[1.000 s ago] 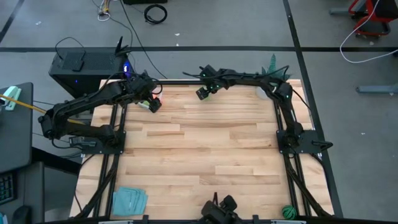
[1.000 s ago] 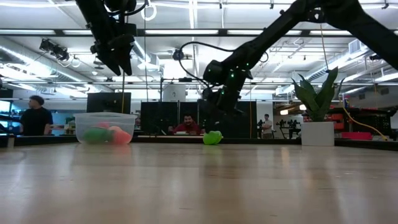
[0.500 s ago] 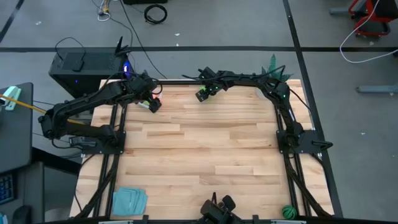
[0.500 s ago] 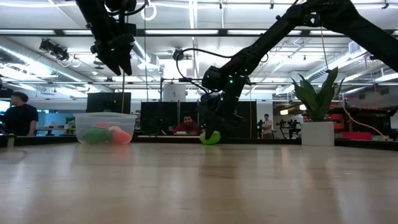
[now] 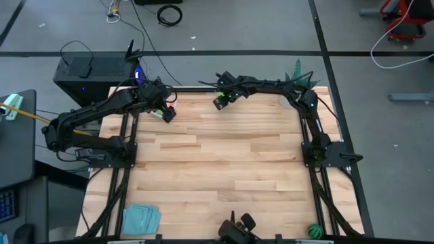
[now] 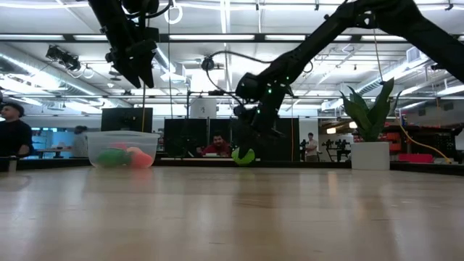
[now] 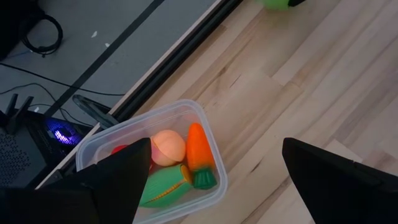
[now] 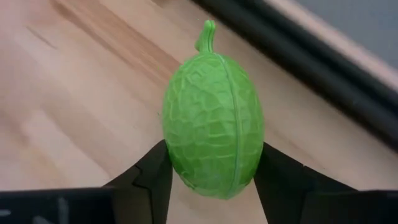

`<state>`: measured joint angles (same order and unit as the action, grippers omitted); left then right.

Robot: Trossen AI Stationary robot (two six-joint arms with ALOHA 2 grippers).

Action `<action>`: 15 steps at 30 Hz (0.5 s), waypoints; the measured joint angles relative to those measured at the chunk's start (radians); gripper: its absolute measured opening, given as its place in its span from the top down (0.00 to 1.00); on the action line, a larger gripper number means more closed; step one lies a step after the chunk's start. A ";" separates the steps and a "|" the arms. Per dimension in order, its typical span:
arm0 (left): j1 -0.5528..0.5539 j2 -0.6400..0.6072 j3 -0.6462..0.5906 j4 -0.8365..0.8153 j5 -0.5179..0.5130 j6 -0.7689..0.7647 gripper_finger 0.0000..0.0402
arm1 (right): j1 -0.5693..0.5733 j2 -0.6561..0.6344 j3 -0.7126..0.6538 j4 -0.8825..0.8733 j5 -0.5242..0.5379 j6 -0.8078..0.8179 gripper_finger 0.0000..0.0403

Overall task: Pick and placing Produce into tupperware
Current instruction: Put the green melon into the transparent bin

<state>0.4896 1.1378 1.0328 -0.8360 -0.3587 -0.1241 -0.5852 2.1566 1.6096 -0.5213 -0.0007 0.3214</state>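
Note:
The produce here is a light green netted ball with a short stem (image 8: 211, 124), lying near the table's far edge (image 6: 243, 156). My right gripper (image 5: 220, 103) is shut on it. The clear tupperware (image 7: 186, 112) stands at the far left (image 6: 122, 148). It holds an orange carrot (image 7: 198, 149), a peach-coloured ball (image 7: 168, 146), a green oblong (image 7: 163, 186) and a red piece (image 7: 118, 149). My left gripper (image 7: 216, 144) hangs open above the tub (image 5: 165, 112), touching nothing. My right gripper pinches the light green ball by its two opposite sides (image 8: 171, 149), one finger (image 8: 149, 180) on each flank. The fingers slant down onto it from above. The stem points away from the gripper. Whether the ball is clear of the table cannot be told.
A potted plant in a white pot (image 6: 370, 145) stands at the far right corner. A dark green striped ball (image 5: 314, 230) lies at the near right edge, and a pale-blue flat piece (image 5: 141, 218) at the near left. People show in the room behind.
My right gripper has come down around the light green ball and taken hold of it. In the low view the ball has shifted slightly to the picture's left and sits a little higher than before.

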 joint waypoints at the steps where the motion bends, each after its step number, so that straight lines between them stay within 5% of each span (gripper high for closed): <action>1: 0.000 0.000 0.000 0.000 0.000 0.000 0.08 | 0.004 -0.014 0.000 0.001 -0.002 -0.001 0.54; 7: 0.000 0.000 0.000 0.001 0.015 -0.029 0.08 | 0.044 -0.089 0.000 0.006 -0.046 -0.062 0.54; 15: 0.001 0.001 0.000 0.076 0.350 0.104 0.08 | 0.120 -0.211 0.000 0.031 -0.243 -0.222 0.53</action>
<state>0.4904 1.1385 1.0328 -0.7600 -0.0083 -0.0204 -0.4653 1.9459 1.6096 -0.4901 -0.2436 0.0993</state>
